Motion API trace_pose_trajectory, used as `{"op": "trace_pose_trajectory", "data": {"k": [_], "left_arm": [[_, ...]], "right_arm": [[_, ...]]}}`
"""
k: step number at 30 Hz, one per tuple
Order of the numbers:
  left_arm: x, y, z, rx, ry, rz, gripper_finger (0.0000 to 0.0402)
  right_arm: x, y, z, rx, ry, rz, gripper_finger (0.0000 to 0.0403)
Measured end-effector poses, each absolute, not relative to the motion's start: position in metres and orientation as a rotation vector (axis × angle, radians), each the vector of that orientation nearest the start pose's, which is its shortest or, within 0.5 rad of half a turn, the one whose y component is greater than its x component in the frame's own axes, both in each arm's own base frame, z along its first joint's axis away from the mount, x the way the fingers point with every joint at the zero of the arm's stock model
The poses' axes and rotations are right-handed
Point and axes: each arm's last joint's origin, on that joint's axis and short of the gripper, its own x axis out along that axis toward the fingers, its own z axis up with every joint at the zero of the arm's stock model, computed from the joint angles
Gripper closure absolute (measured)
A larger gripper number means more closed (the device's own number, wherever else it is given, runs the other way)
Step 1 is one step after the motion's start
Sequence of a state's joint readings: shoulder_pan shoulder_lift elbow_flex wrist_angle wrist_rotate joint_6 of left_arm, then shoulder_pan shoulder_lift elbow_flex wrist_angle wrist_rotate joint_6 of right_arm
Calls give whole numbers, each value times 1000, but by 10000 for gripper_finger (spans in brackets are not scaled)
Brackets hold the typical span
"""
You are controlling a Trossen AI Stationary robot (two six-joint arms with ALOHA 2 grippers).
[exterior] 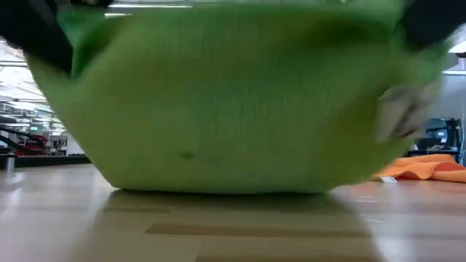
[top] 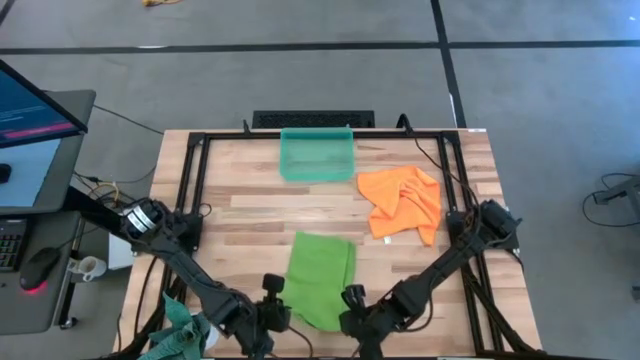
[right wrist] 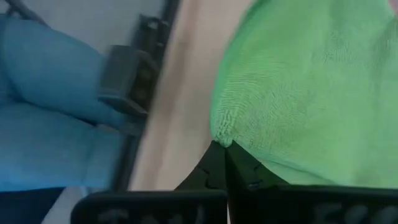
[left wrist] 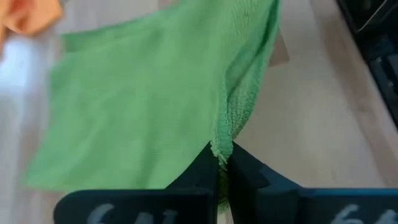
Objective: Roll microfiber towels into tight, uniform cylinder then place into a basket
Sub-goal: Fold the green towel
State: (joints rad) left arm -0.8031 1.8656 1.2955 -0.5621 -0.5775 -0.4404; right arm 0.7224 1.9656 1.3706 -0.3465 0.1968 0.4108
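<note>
At the near edge of the wooden table, lime green towel lying partly flat, its near corners lifted; left gripper pressed together on one near corner, right gripper pinching the other. In the low view, green cloth hanging as a broad curtain, lower edge meeting the tabletop. Toward the right side, orange towel crumpled and unrolled, well apart from both grippers. At the far edge, teal basket, just beside the orange towel. At the near left corner, darker teal cloth bunched beneath the left arm
</note>
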Motion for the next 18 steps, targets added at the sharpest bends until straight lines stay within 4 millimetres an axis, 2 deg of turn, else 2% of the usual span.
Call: {"op": "trace_pose_trajectory", "data": {"k": [4,8,13,18], "left_arm": [[267,-267,208,358,848,32,399],[265,-271,220,400,799,84,399],[272,-264,221,417,801,112,399],[287,-240,219,389,845,203,399]], "right_arm": [[311,282,192,17,924,315,390],[306,283,191,32,968,281,391],[307,268,186,0,1041,189,398],[314,242,181,48,1149,37,386]]}}
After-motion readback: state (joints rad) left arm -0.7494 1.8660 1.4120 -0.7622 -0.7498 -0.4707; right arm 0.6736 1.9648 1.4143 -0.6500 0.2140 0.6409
